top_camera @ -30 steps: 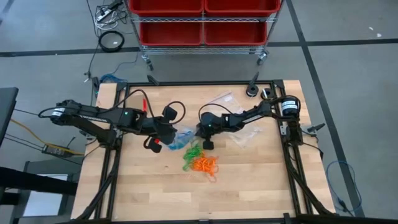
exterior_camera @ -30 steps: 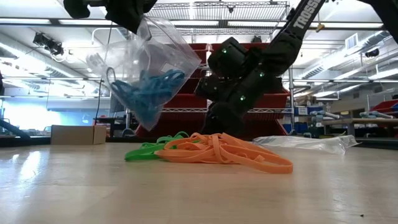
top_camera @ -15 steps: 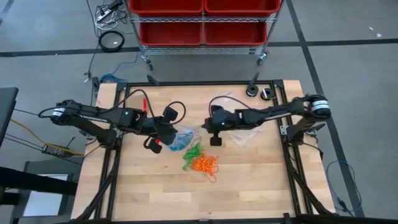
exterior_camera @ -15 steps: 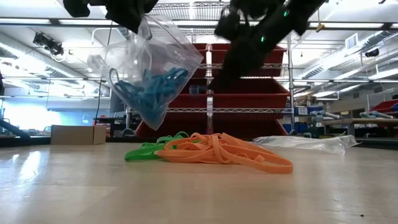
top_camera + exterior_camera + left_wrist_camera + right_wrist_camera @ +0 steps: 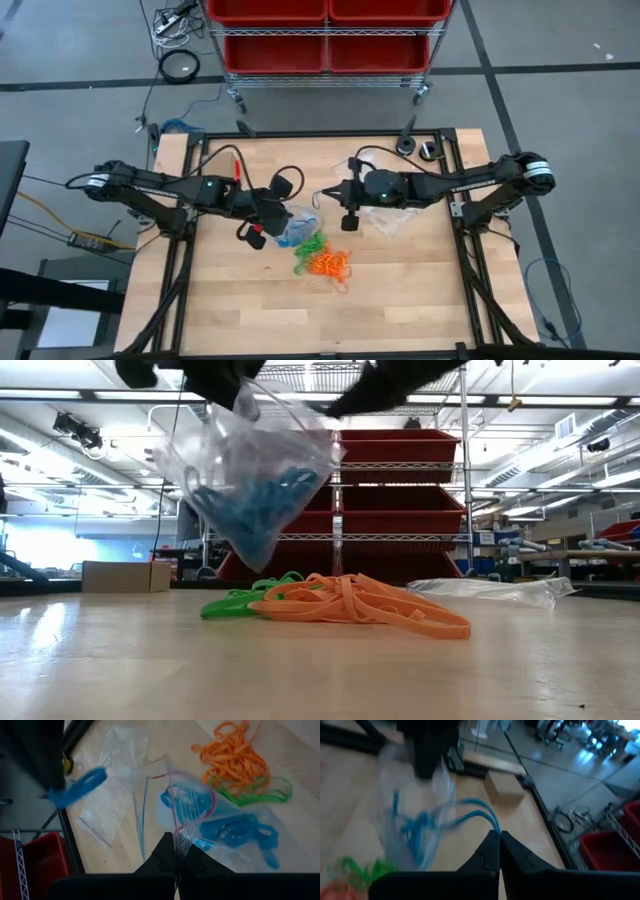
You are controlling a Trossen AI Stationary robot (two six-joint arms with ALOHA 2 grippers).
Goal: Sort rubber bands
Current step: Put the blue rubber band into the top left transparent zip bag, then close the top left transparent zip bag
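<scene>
Limp, light blue rubber bands (image 5: pixel 480 815) dangle from the closed right tool (image 5: pixel 496 836); the left tool (image 5: pixel 176 851) pinches the bag's (image 5: pixel 220 820) rim. Best gripped by one strand.

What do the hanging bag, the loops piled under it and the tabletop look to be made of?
Bag: thin clear plastic film, glossy and see-through, with blue loops visible inside. Orange loops and green loops: flat, matte and limp, probably rubber. Tabletop: pale wood planks with visible grain, apparently sealed.

One camera looks straight down on the table (image 5: pixel 400 300). Another sits level at tabletop height. Both share the orange bands (image 5: pixel 328 264) (image 5: pixel 370 603).
</scene>
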